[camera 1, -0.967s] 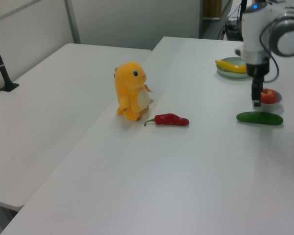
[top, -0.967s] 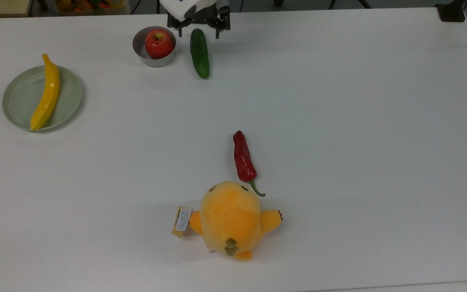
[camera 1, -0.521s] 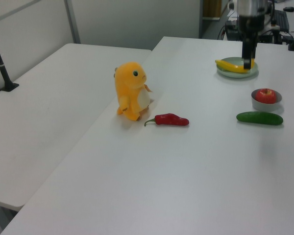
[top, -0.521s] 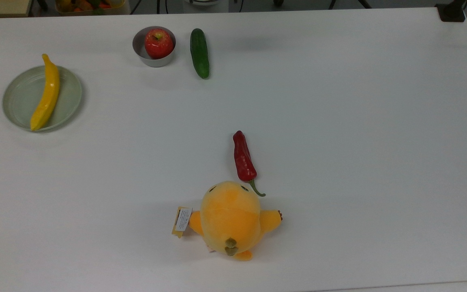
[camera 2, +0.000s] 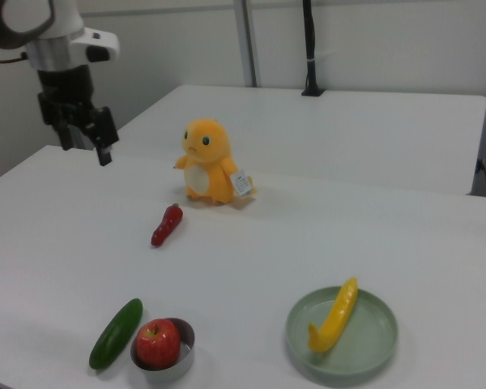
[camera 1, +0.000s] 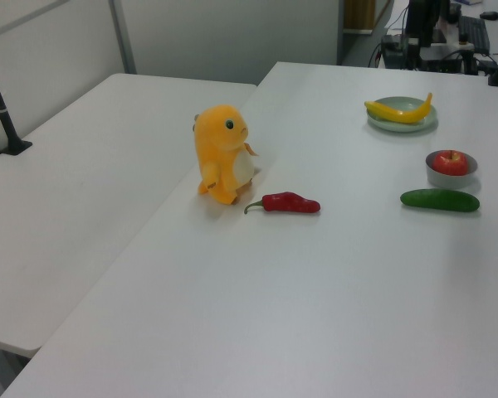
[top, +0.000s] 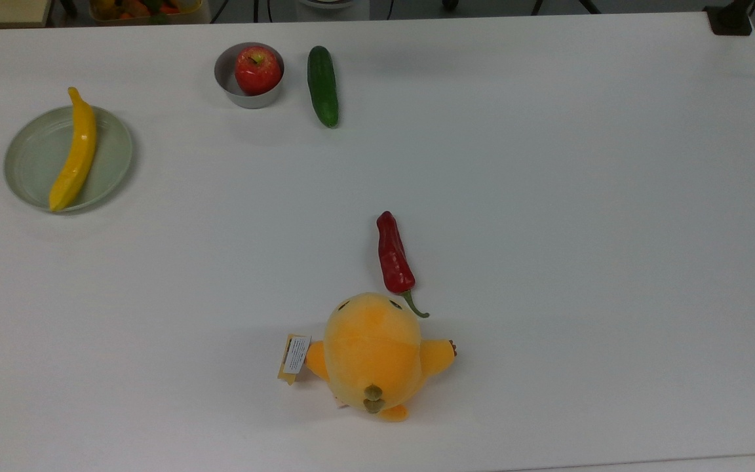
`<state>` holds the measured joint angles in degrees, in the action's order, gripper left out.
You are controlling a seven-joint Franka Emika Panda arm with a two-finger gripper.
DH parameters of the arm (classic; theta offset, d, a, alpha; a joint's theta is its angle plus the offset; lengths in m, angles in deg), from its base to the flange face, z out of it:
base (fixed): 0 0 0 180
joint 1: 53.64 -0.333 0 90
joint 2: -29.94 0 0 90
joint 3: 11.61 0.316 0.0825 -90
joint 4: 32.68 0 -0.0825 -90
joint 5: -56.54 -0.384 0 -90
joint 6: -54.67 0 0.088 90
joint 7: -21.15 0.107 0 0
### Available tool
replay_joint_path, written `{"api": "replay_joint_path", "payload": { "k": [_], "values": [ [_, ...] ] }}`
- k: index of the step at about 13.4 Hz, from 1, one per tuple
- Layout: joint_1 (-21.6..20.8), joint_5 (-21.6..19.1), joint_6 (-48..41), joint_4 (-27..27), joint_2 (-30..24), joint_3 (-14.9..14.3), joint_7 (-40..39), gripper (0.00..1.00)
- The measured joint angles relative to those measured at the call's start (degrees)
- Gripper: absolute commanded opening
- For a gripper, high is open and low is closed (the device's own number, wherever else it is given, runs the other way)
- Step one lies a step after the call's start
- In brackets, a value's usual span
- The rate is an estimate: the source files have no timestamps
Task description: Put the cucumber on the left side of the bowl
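Gripper (camera 2: 83,147) hangs in the air at approx 10 o'clock in the right view, pointing straight down from the white arm (camera 2: 44,24), holding nothing, well apart from every item. Two dark fingers (camera 2: 104,138) stand apart w/ a clear gap, so a fairly wide spread.

Count: 1 cucumber (top: 322,85), 1 bowl (top: 248,98), 1 apple (top: 257,69) inside the bowl, 1 chilli (top: 393,254), 1 plush toy (top: 372,354), 1 banana (top: 75,152) on 1 pale green plate (top: 118,154).

Cucumber lies flat on the table (top: 548,196), just beside the bowl, not touching: at the bowl's 3 o'clock in the top view, its 9 o'clock in the right view (camera 2: 117,333), nearer the camera in the left view (camera 1: 439,199). Plate sits well apart, approx 9 o'clock in the top view. Chilli's stem end sits just beside the toy's feet.

Surface: plain white tabletop; a 2nd white table (camera 1: 75,191) adjoins it. Pale wall and upright posts (camera 2: 310,47) behind.
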<state>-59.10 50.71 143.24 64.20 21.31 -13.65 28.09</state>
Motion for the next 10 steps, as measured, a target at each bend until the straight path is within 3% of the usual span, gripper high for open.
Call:
{"api": "replay_joint_path", "payload": {
  "k": [6,10],
  "values": [
    [-0.04,0.02,10.89,-3.48,9.24,-1.23,-6.10,1.00],
    [-0.01,0.02,11.56,-4.13,9.82,-3.19,-12.25,1.00]
  ]
}}
